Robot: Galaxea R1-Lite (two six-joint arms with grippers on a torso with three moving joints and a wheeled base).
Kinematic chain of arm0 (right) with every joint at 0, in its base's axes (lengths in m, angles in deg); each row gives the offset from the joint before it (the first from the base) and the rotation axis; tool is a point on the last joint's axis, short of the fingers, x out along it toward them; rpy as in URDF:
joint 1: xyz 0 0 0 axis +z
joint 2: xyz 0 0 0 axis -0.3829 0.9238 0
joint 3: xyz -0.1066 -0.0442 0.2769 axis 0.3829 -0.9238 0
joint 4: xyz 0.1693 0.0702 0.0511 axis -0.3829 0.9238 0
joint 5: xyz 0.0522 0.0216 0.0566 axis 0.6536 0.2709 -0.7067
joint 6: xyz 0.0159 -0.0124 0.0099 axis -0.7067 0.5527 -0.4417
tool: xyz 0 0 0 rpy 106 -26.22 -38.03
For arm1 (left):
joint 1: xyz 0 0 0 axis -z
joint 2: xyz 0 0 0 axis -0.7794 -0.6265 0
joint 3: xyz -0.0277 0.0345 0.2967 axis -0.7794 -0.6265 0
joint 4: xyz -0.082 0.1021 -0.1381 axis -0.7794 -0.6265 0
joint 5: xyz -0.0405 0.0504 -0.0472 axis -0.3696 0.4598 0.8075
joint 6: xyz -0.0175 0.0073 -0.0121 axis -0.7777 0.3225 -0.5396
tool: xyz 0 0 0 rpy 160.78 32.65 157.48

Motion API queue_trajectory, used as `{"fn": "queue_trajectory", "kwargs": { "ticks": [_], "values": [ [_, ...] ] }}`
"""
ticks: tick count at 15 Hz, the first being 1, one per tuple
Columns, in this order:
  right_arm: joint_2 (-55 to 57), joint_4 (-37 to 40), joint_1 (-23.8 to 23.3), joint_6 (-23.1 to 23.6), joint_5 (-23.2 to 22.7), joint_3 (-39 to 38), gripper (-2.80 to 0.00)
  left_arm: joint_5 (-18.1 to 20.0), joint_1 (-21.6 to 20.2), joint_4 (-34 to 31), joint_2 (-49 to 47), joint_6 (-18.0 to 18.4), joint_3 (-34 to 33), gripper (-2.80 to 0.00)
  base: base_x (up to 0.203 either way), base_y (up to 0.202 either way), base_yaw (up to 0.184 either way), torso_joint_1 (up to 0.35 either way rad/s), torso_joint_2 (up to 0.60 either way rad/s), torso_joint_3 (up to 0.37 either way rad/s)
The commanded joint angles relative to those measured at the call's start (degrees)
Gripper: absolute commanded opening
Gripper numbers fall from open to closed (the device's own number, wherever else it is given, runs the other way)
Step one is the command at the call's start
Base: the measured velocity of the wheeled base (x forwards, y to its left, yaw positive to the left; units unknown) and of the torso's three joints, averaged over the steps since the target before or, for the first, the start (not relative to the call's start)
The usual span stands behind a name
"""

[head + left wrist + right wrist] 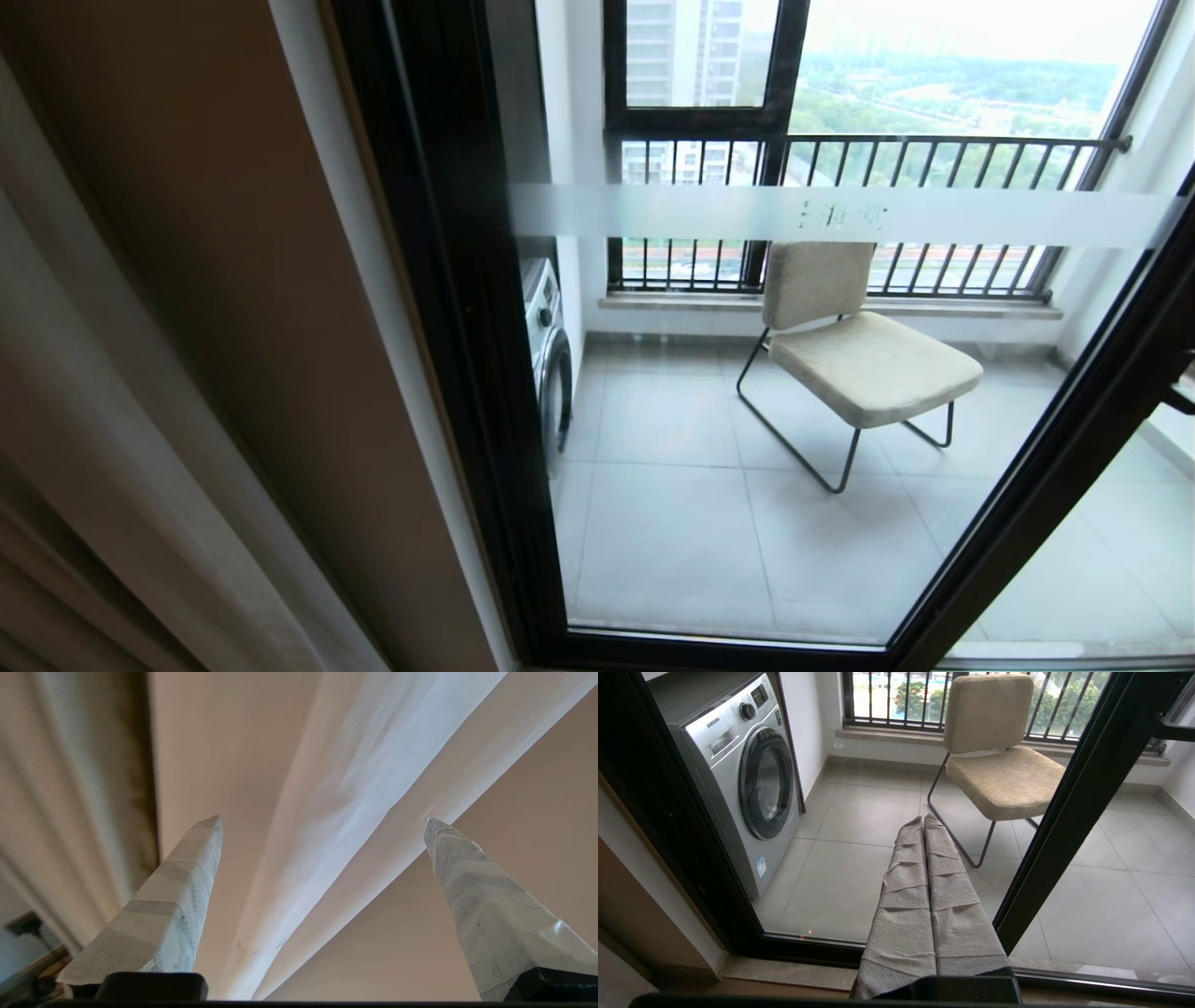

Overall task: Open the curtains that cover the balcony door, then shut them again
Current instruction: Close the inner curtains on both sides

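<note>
The curtains (pixel 112 448) are bunched up at about 9 o'clock in the head view, hard against the wall on the left of the balcony door (pixel 747 420), so the glass is fully uncovered. You can see straight through to the chair (pixel 854 350), the washing machine (pixel 551 359) at the left and the railing (pixel 868 140) at 12 o'clock. By my read the opening half is done and the closing half is what's up next.

In the left wrist view the left gripper (pixel 322 821) is pointed up into the cloth with its fingers (pixel 187 872) spread wide and nothing between them — the white sheer panel (pixel 336 812) runs right through the gap, and the thick beige drape (pixel 60 802) hangs off at 9 o'clock. I can't tell if the fingertips touch the sheer or just sit in front of it.

If I were steering it: push in a bit deeper so a proper fold sits between the fingers, not just the edge, then close firmly and drag sideways across the door, slow and level — thin sheer slips out easily. Whether it should grab the heavy drape too, hard to say.

The right gripper (pixel 924 821) is parked low in front of the glass, fingers pressed together, holding nothing.
</note>
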Motion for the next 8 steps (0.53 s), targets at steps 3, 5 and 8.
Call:
{"fn": "queue_trajectory", "kwargs": {
  "ticks": [3,5,8],
  "values": [
    [-0.02,0.0,0.02,0.03,0.01,0.0,-2.8,4.57,-0.16,1.23,-5.59,0.36,4.87,0.0,0.0,0.0,0.0,0.0,0.0,0.0],
    [-0.02,0.0,0.02,0.03,0.01,0.0,-2.8,4.77,-0.16,2.71,-7.93,1.04,6.71,0.0,0.0,0.0,0.0,0.0,0.0,0.0],
    [-0.02,0.0,0.02,0.03,0.01,0.0,-2.8,4.78,-0.25,2.92,-10.74,1.24,9.95,0.0,0.0,0.0,0.0,0.0,0.0,0.0]
  ]
}}
